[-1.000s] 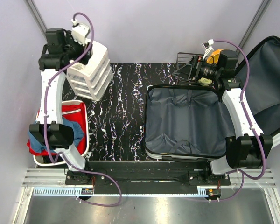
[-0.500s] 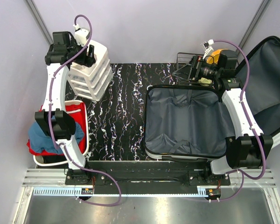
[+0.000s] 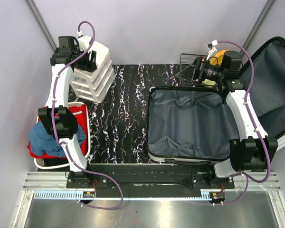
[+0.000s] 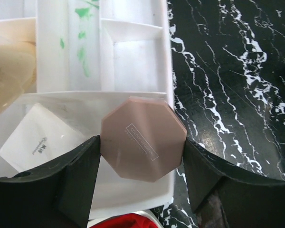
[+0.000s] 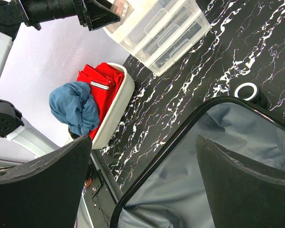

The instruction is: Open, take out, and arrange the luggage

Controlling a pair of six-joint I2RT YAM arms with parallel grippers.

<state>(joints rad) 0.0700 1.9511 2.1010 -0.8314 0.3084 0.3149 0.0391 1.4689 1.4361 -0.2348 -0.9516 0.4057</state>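
Observation:
The luggage [image 3: 190, 124] lies open on the right half of the table, grey lining up, with its lid [image 3: 275, 80] leaning back at the right. My right gripper [image 3: 200, 71] hangs open over its far edge; in the right wrist view the right gripper [image 5: 142, 175] has nothing between its fingers, only lining [image 5: 180, 194] below. My left gripper [image 4: 142, 156] is shut on a pink octagonal box [image 4: 142, 137], holding it above the top tray of the white drawer unit [image 4: 128, 61]. From above, the left gripper [image 3: 88, 59] sits over the unit's near part.
The white drawer unit [image 3: 92, 80] stands at the back left. A white tub [image 3: 89, 128] holds red and blue clothes [image 3: 54, 137] at the near left. A wire basket [image 3: 187, 66] sits behind the luggage. A white packet [image 4: 38, 140] lies in the top tray.
My left arm has lowered its wrist over the drawer unit. The right arm and the luggage have not moved.

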